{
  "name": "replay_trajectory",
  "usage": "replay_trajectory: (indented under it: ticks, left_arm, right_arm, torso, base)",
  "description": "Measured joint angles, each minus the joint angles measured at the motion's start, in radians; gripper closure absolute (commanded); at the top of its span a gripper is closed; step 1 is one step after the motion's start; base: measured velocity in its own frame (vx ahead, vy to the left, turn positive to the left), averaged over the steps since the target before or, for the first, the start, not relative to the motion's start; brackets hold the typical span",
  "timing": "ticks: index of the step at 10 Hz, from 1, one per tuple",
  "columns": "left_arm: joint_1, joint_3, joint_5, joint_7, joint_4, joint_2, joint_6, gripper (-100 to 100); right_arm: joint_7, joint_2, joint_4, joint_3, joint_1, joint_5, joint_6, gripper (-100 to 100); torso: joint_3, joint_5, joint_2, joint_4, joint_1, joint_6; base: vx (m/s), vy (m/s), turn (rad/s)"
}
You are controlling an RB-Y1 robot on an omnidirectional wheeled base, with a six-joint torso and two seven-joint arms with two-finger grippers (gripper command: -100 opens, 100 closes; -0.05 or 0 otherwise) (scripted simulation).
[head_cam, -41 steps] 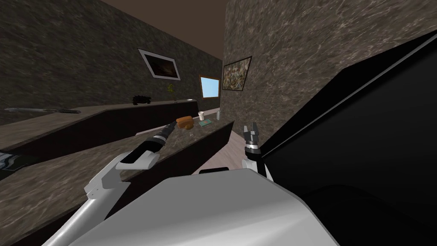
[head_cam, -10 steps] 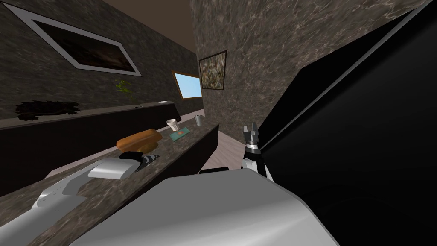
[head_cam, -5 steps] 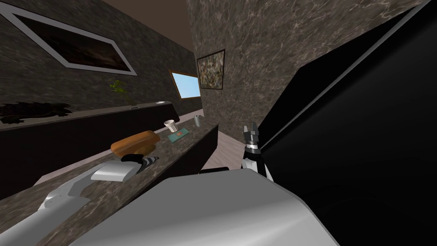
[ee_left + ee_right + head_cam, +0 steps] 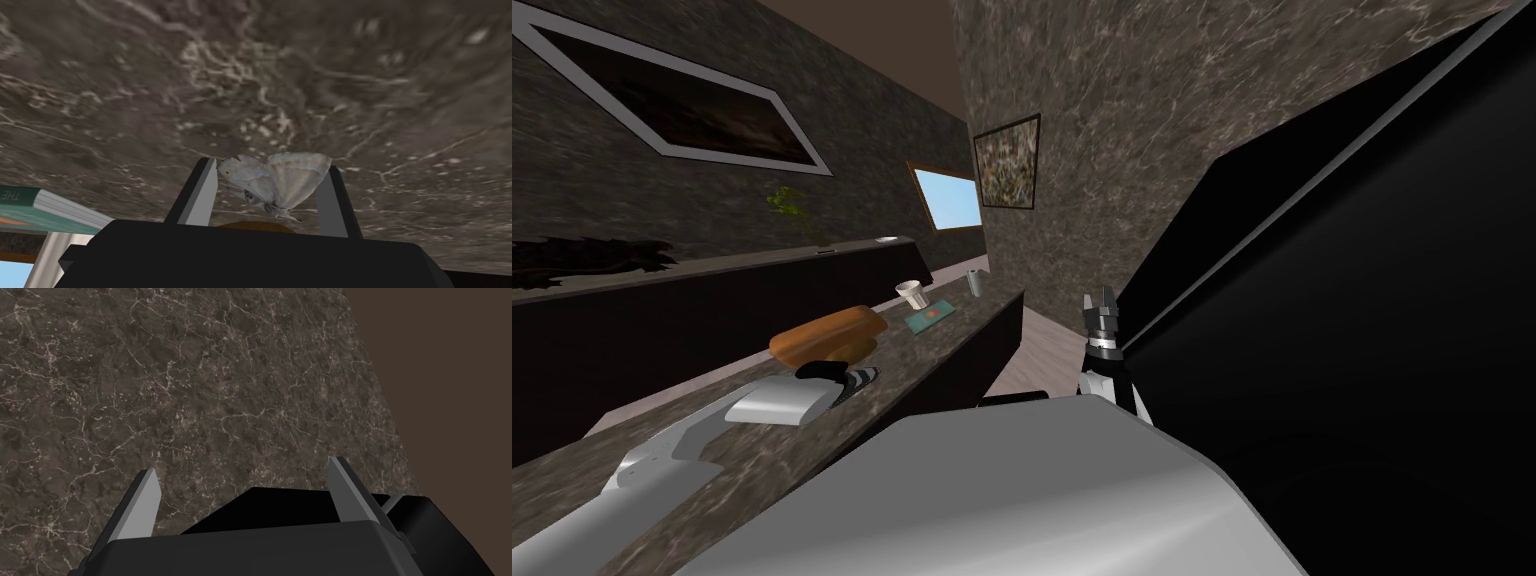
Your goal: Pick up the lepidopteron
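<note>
Left gripper [image 4: 270, 165]: the two fingers [image 4: 200, 192] are drawn in to a narrow gap and press the wing edges of the lepidopteron [image 4: 275, 182], one wing against each finger. The lepidopteron is pale grey-white, wings spread, body pointing toward the dark gripper body. It is still down at the counter, held between the fingertips. The surface behind it is brown with pale veins; the left wrist view does not show whether this is wall or counter.

Left arm, head view: the white forearm reaches forward low over the counter [image 4: 952, 345], with the dark wrist just beside a brown loaf [image 4: 822, 338].

Right gripper [image 4: 1100, 300]: upright, just beside a large black panel [image 4: 1362, 330], well apart from the counter. In the right wrist view its fingers [image 4: 145, 498] stand wide apart with nothing between them.

Beyond the loaf lies a teal book [image 4: 50, 210] with white page edges. Legible writing: "THE" on its cover; the remainder is cut off. Past the book [image 4: 930, 316] stand a white cup [image 4: 911, 292] and, farther on, a grey can [image 4: 974, 281], both upright.
</note>
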Motion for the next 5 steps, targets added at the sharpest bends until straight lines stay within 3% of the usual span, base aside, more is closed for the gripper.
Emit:
replay_trajectory:
  ticks: [1, 2, 4, 5]
  left_arm:
    - [0.0, 0.0, 0.0, 0.0, 0.0, 0.0, 0.0, 0]
    - [0.0, 0.0, 0.0, 0.0, 0.0, 0.0, 0.0, 100]
    - [-0.007, 0.012, 0.021, 0.001, -0.03, 0.021, 0.028, 100]
    - [-0.006, 0.013, 0.022, 0.0, -0.032, 0.022, 0.031, 0]
  right_arm:
    - [0.0, 0.0, 0.0, 0.0, 0.0, 0.0, 0.0, 0]
    - [0.0, 0.0, 0.0, 0.0, 0.0, 0.0, 0.0, 0]
    - [0.0, 0.0, 0.0, 0.0, 0.0, 0.0, 0.0, 0]
    - [0.0, 0.0, 0.0, 0.0, 0.0, 0.0, 0.0, 0]
  torso:
    - [0.0, 0.0, 0.0, 0.0, 0.0, 0.0]
    - [0.0, 0.0, 0.0, 0.0, 0.0, 0.0]
    - [0.001, -0.001, 0.002, 0.0, -0.003, -0.001]
    - [0.001, -0.001, 0.001, 0.0, -0.002, 0.0]
  base:
    - [0.0, 0.0, 0.0]
    - [-0.02, -0.025, 0.102]
    - [-0.018, -0.03, 0.048]
    - [0.0, 0.0, 0.0]
